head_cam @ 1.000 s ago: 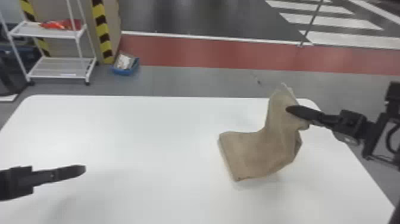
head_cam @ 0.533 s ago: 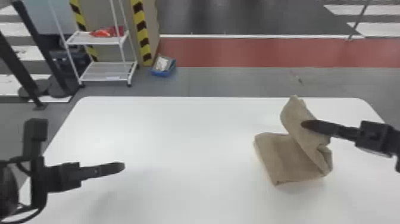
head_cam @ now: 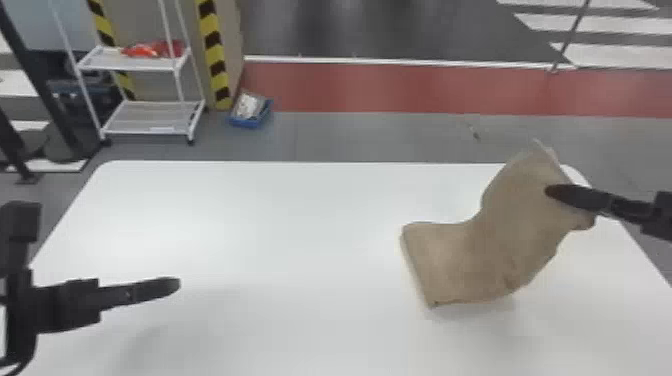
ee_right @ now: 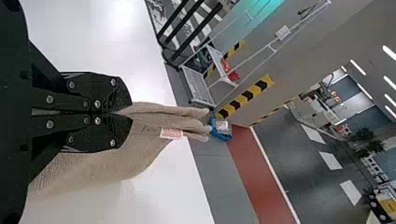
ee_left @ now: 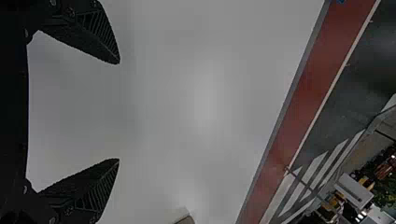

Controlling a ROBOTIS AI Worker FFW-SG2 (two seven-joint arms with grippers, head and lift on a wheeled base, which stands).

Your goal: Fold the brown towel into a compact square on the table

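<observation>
I pinch the raised end of the brown cloth towel (head_cam: pixel 492 245) between the jaws of the right black gripper (ee_right: pixel 125 112); its other end rests on the flat white surface (head_cam: pixel 280 210). The left black gripper (ee_left: pixel 119 111) has jaws spread. Judged step: folding. Next: lower the raised end, edges aligned.

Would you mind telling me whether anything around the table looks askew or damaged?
Nothing looks damaged. The brown towel is uneven: one end lies on the table while the right gripper holds the other raised, which folding would explain.
</observation>
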